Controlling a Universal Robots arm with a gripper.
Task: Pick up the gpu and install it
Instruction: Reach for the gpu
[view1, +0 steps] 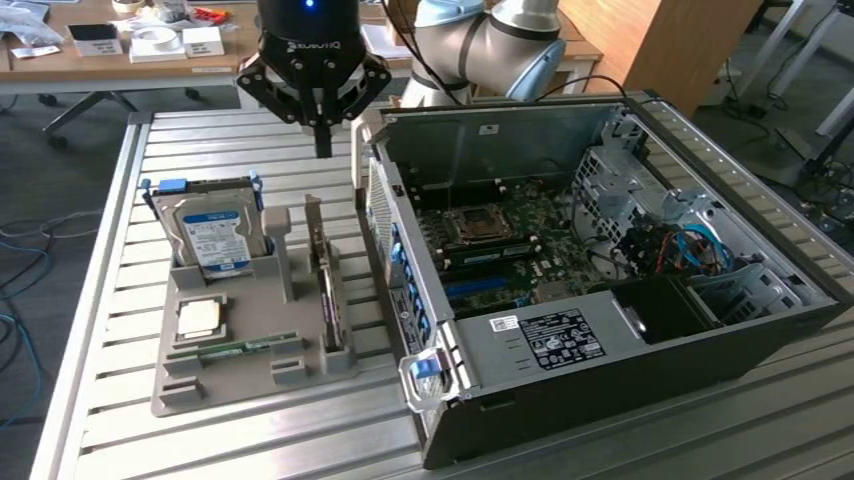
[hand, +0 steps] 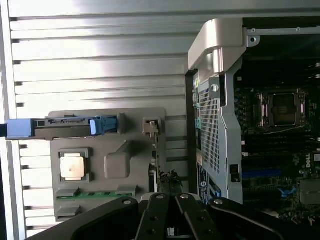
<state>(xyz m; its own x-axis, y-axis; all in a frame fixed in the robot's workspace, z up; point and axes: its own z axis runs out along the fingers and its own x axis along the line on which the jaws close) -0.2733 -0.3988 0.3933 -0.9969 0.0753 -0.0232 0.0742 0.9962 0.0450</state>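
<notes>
The black gripper hangs closed and empty. Just below it, the thin black gpu card stands upright in a grey plastic tray.

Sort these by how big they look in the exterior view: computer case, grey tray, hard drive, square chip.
1. computer case
2. grey tray
3. hard drive
4. square chip
The differences are plain, so nearness to the camera changes nothing.

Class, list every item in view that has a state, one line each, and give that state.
gripper: shut, holding nothing.
gpu: upright in its holder slot, not picked up.
hard drive: upright in holder.
memory stick: upright in holder.
computer case: side open.
</notes>
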